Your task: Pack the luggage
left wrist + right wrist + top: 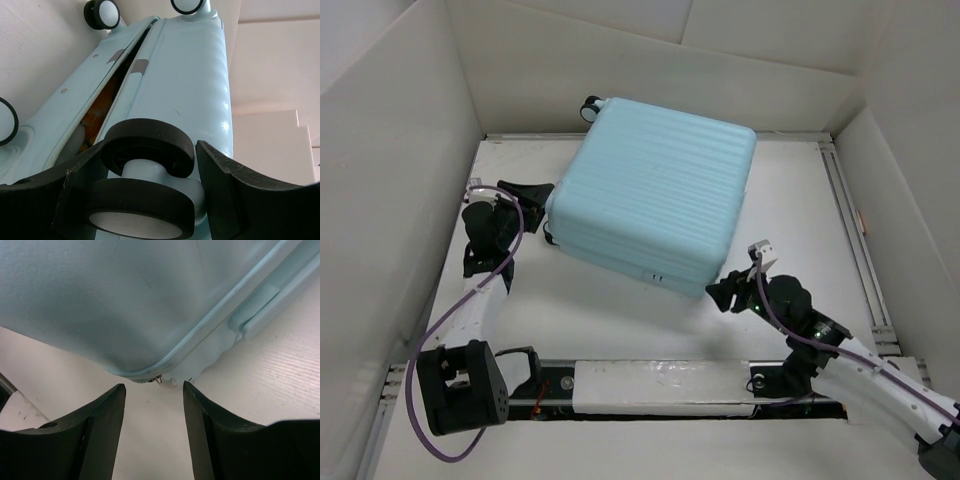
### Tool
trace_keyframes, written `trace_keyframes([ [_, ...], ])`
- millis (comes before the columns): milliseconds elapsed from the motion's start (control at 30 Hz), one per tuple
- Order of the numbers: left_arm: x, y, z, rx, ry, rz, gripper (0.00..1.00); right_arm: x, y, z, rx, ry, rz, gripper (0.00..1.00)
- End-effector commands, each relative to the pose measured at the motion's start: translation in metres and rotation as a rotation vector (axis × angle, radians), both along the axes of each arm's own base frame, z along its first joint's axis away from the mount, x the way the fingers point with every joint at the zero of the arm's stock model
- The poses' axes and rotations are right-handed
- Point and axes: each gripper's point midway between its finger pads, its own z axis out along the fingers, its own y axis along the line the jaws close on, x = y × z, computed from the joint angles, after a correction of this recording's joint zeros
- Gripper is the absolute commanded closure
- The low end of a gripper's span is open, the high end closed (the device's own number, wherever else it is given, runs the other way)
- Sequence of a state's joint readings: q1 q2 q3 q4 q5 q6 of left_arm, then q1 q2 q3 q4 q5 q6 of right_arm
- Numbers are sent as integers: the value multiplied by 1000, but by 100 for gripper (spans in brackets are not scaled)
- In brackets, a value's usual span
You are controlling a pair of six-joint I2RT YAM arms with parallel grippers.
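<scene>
luggage [660, 195]: ribbed shell (ajar) | left end effector [147, 150] holding luggage | right end effector [153, 388] released

I am seeing the luggage [655, 195] lying flat, ribbed light-blue shell up, near the tabletop's far edge and turned slightly askew. Its black-and-white caster wheels [102, 12] are facing the left edge. Its seam [122, 70] is gaping slightly, showing something orange inside.

No readable text, labels, brands or numbers anywhere.
</scene>
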State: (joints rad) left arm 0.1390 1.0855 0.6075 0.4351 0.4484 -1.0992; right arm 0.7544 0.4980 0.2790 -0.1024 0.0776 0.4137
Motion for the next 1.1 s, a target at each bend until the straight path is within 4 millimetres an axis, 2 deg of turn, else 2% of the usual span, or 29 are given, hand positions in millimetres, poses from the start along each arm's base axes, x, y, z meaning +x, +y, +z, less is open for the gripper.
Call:
trace_keyframes([
  [0,-8,-23,28,120,-185,-161,100,13,7,20,20,-122,4,44],
  [233,-5,-23,23,127,-178,-162,100,20,11,21,1,-153,13,52],
  [400,2,-21,23,137,-174,-154,100,20,14,15,-12,-136,23,52],
  [500,8,-16,15,140,-147,-146,100,23,13,20,6,-148,2,52],
  [567,12,-12,5,128,-123,-137,100,23,13,17,9,-140,0,53],
  [667,10,-12,-1,115,-117,-150,100,27,15,20,27,-147,-14,57],
  [833,9,-10,-9,111,-108,-150,100,31,17,15,29,-140,-25,72],
  [1000,8,-12,-3,107,-135,-166,100,27,21,10,55,-114,-16,100],
  [1067,5,-13,-6,98,-132,-165,100,21,29,17,102,-108,2,100],
])
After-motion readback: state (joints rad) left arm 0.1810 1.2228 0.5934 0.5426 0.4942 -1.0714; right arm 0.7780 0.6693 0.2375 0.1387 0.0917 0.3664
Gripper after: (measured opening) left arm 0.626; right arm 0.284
